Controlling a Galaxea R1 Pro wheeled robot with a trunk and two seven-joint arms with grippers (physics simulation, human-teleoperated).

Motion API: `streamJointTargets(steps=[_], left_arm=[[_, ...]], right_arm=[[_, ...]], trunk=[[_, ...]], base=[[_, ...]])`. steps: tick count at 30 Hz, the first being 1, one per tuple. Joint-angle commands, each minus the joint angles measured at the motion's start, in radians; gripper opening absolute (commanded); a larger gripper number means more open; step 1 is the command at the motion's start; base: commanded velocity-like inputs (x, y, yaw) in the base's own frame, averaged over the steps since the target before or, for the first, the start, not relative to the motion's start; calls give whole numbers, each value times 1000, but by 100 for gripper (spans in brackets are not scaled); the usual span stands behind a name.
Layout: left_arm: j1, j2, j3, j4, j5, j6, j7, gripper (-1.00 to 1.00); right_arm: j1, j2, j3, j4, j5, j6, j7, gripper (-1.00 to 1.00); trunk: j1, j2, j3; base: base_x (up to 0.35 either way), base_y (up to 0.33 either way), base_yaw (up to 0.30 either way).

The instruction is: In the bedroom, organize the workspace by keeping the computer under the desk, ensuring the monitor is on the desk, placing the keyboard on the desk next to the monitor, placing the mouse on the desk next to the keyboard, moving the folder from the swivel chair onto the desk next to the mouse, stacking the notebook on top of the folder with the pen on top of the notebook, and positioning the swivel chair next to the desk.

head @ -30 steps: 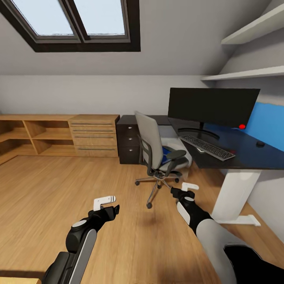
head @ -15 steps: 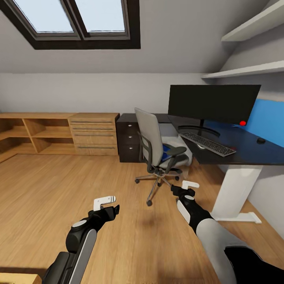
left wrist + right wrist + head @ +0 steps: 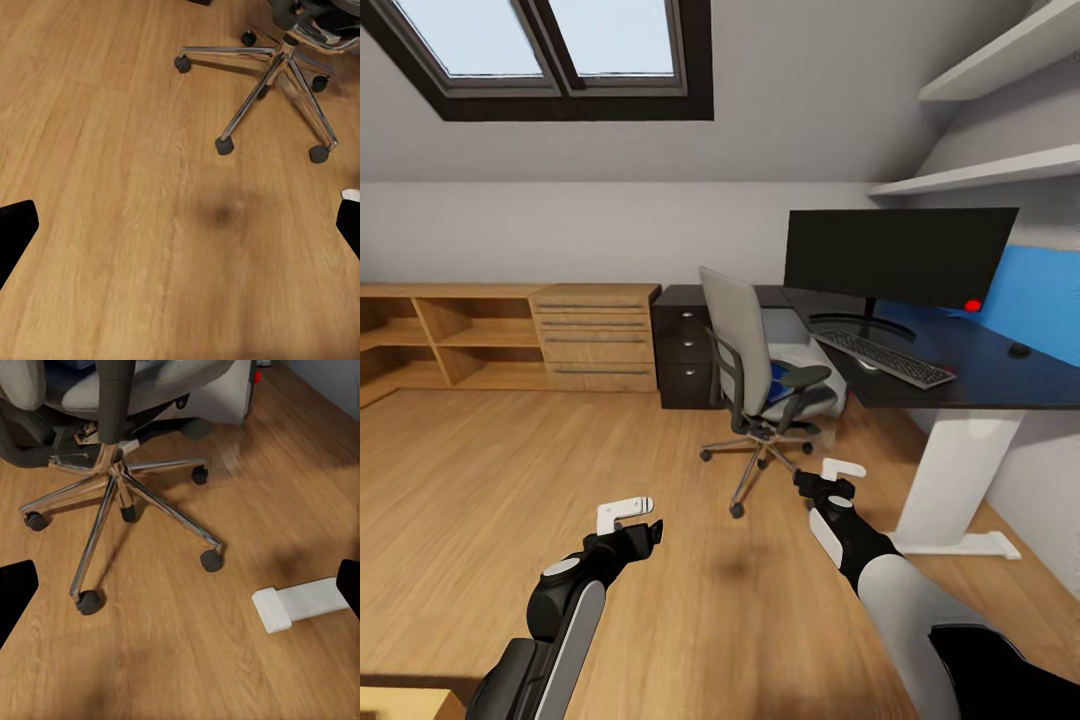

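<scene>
The black desk (image 3: 960, 375) stands on a white leg (image 3: 950, 480) at the right, carrying the monitor (image 3: 898, 255), the keyboard (image 3: 885, 358) in front of it and the small mouse (image 3: 1019, 350) further along. The wooden floor (image 3: 480, 470) holds the swivel chair (image 3: 755, 375) just beside the desk, with a blue folder (image 3: 785, 377) on its seat. Low wooden shelving (image 3: 510, 335) and a dark drawer unit (image 3: 682, 350) line the back wall.

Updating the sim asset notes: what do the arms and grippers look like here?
Left arm: black segments, light grey forearm panel, round grey joint cap. Right arm: black with white-grey shells. Left gripper and right gripper: black bases, black fingers, flat white brackets on top. No cables or markings visible.
</scene>
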Motion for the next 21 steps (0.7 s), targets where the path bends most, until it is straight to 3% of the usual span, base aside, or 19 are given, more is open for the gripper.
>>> streamJointTargets(steps=[1,10,21], left_arm=[[0,4,-1,0,11,3,9,100],[0,36,-1,9,13,2,9,100],[0,40,-2,12,15,1,9,100]], right_arm=[[0,1,-1,-1,-9,-2,-1,100],[0,1,-1,0,-9,-3,-1,100],[1,-1,-1,2,-8,-4,0,100]], trunk=[[0,0,0],[0,0,5],[0,0,6]], base=[[0,0,-154],[17,-13,-134],[247,-194,-3]])
